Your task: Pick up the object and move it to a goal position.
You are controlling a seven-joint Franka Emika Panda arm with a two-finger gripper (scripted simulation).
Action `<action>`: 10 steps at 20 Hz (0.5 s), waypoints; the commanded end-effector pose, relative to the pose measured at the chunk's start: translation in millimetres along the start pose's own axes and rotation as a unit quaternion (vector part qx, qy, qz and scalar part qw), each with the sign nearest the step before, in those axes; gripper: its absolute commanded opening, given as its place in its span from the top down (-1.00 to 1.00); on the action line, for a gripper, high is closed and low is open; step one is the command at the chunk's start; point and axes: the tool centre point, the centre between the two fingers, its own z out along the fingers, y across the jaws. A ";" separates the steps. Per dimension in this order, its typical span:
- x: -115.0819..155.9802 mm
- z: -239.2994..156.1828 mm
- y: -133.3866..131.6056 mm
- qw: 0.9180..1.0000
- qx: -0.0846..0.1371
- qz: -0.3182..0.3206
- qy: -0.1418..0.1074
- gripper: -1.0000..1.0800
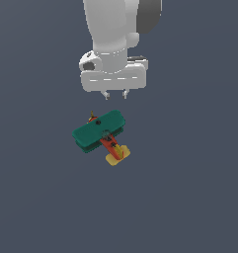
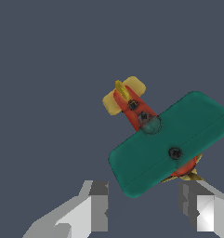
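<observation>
Green-winged plane [image 1: 99,131] lies skewed on the surface beyond the hand [image 1: 115,94], fingers apart and empty; descending misaligned could clip a wing

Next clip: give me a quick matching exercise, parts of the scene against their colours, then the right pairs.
Things:
1. wings
2. tail
3. body
4. gripper

Colours:
A. yellow
B. white and grey
C. dark green
D. red-orange

Pairs: 1-C, 2-A, 3-D, 4-B
</observation>
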 end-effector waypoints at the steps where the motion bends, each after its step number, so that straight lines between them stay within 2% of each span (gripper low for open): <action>1: -0.4 5.1 4.0 1.000 0.012 0.004 -0.007 -0.23; 10: -2.1 28.2 21.4 0.997 0.071 0.023 -0.035 -0.23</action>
